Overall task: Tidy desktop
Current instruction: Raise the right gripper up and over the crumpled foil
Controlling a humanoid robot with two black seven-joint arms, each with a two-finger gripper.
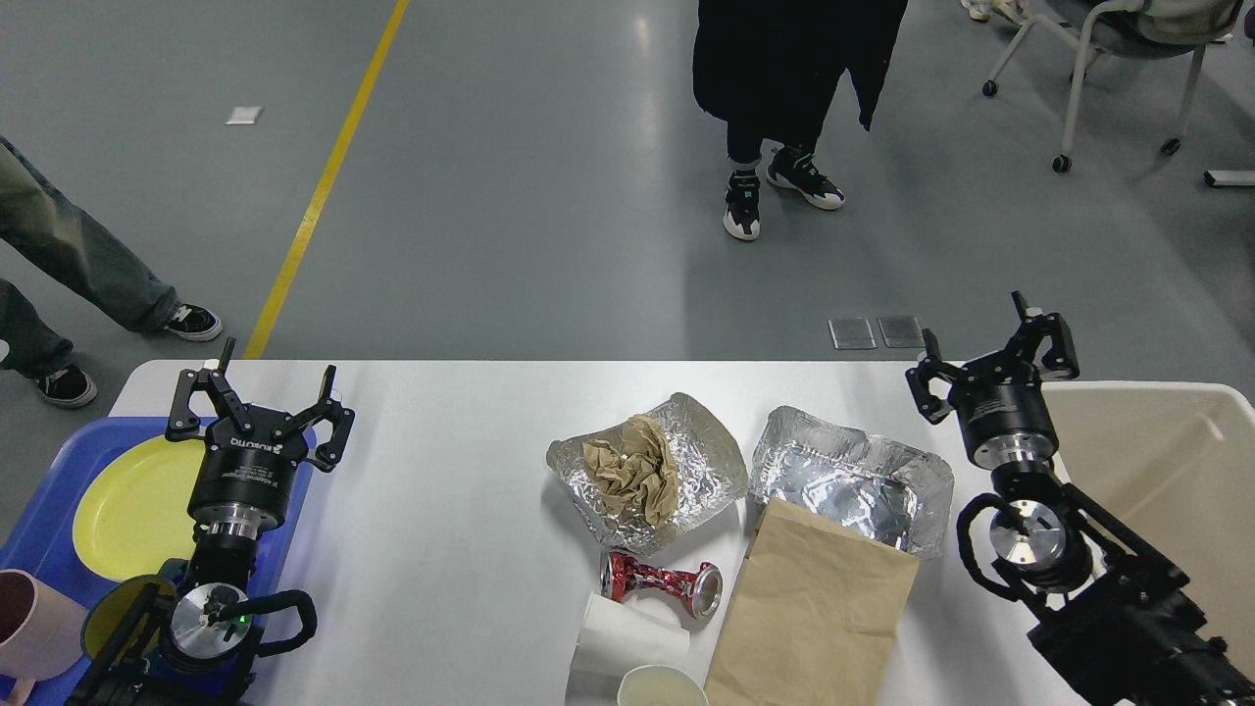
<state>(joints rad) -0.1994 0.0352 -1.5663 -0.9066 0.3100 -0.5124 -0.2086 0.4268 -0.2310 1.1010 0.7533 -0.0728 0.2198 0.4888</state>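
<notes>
The white desktop (441, 490) spans the lower view. On it lie a foil tray holding crumpled brown paper (632, 476), an empty foil tray (851, 479), a flat brown paper bag (814, 613), a crushed red can (659, 581), a white paper roll (627, 642) and a paper cup (659, 688). My left gripper (257, 392) stands open over the desktop's far left, beside the blue tray. Open and empty, my right gripper (992, 345) hovers at the far right edge, beyond the empty foil tray.
A blue tray (44, 529) at the left holds a yellow plate (132, 505), a yellow bowl (103, 623) and a pink mug (29, 628). A beige bin (1167, 490) stands at the right. People's legs (775, 118) and a chair (1118, 59) are behind the table.
</notes>
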